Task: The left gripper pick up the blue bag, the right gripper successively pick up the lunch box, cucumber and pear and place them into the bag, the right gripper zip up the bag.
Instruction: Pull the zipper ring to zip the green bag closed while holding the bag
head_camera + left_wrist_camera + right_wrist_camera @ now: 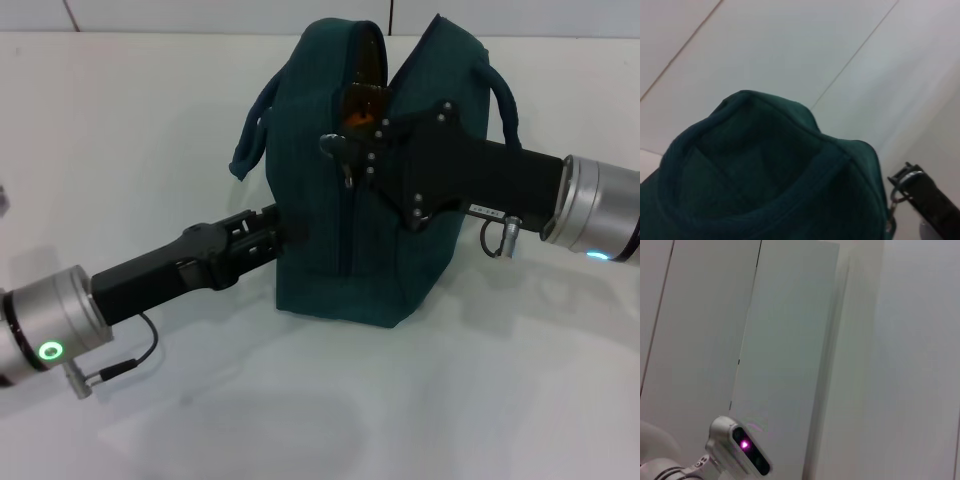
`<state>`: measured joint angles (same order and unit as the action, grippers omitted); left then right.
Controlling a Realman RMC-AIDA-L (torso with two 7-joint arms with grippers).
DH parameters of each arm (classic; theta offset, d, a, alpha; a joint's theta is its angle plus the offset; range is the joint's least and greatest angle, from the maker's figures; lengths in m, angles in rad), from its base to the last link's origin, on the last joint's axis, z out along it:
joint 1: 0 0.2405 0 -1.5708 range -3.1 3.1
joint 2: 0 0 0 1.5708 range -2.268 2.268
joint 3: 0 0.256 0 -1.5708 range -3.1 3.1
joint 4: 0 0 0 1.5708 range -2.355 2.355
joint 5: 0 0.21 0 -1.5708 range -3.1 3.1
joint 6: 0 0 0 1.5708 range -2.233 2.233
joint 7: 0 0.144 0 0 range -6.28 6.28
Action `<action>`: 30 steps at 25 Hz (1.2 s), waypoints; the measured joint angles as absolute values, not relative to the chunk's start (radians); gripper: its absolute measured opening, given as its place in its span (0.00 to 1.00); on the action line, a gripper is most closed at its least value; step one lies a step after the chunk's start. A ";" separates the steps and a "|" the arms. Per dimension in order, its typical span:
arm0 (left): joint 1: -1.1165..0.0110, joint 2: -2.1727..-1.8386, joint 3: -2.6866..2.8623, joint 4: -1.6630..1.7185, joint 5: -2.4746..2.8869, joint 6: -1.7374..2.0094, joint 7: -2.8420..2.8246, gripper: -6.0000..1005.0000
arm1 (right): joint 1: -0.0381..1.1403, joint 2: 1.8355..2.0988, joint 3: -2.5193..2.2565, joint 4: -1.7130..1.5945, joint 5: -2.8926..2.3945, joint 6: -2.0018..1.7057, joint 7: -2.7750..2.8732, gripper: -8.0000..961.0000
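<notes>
- Seemingly late on: the left tool (283, 235) is pressed against the blue bag (320, 250) standing on the worktop (150, 130); its grip I cannot tell.
- An orange shape, likely the pear (358, 118), shows inside.
- The right tool (345, 150) sits by the zip pull (347, 178), grip unclear; the mouth still gapes.

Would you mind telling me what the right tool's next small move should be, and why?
Probably pull the zip pull farther along the opening. The right tool is at the ring on the blue bag, the top gap above it is open with something orange showing inside, and the left tool braces the bag's side.
</notes>
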<state>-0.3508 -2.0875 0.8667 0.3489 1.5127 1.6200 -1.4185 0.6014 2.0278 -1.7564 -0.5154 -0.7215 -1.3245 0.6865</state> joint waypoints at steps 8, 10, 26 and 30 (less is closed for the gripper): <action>-0.373 -2.088 0.872 0.331 1.516 1.587 -1.418 0.50 | 0.601 2.028 -1.754 -0.515 -0.722 -1.325 0.685 0.02; -0.374 -2.087 0.871 0.331 1.516 1.577 -1.419 0.50 | 0.601 2.028 -1.753 -0.515 -0.722 -1.325 0.683 0.02; -0.389 -2.085 0.876 0.339 1.516 1.551 -1.411 0.16 | 0.609 2.026 -1.749 -0.510 -0.722 -1.319 0.681 0.02; -0.392 -2.085 0.893 0.340 1.515 1.558 -1.383 0.12 | 0.611 2.025 -1.735 -0.516 -0.722 -1.322 0.684 0.02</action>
<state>-0.3923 -2.0845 0.8925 0.3399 1.5154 1.5577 -1.3828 0.6115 2.0252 -1.7353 -0.5155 -0.7217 -1.3218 0.6841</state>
